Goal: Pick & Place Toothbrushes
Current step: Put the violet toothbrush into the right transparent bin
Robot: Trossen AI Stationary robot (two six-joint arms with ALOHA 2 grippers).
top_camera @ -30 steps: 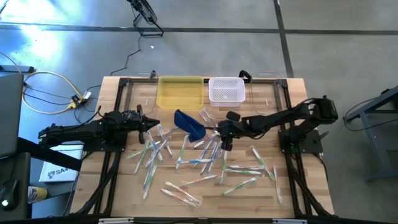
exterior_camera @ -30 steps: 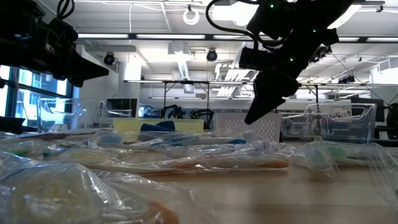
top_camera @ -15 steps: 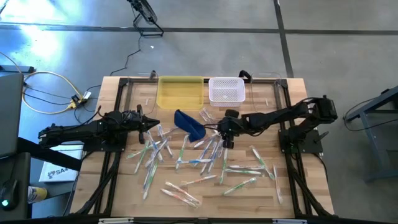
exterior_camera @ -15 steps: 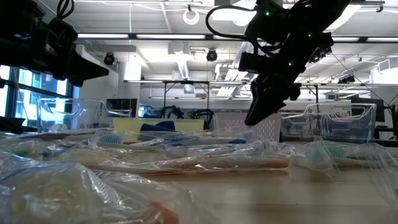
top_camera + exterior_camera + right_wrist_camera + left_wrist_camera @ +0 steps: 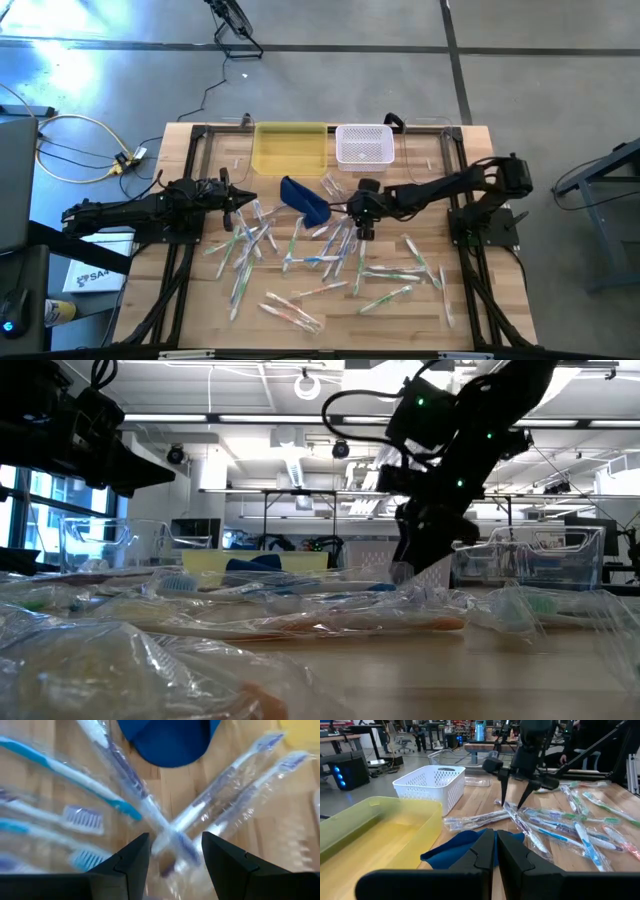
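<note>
Several plastic-wrapped toothbrushes (image 5: 322,257) lie scattered flat across the wooden table, white with blue, green, pink or orange accents. My right gripper (image 5: 362,222) is open and points down over the middle of the pile, beside the dark blue pouch (image 5: 305,200). In the left wrist view its fingers (image 5: 503,795) stand on either side of a wrapped toothbrush (image 5: 516,817); the right wrist view shows crossed purple-accented toothbrushes (image 5: 172,837) between the open fingers. My left gripper (image 5: 243,203) is shut and hovers over the pile's left edge.
A yellow tray (image 5: 290,148) and a white slotted basket (image 5: 363,144) stand side by side at the table's far edge, behind the pouch. Clear bins (image 5: 545,555) sit at the far corners. Bare wood shows along the near edge and the right side.
My right gripper has come down toward the toothbrushes in the middle of the pile, drifting slightly toward the table's left and staying open. The toothbrushes have not moved.
</note>
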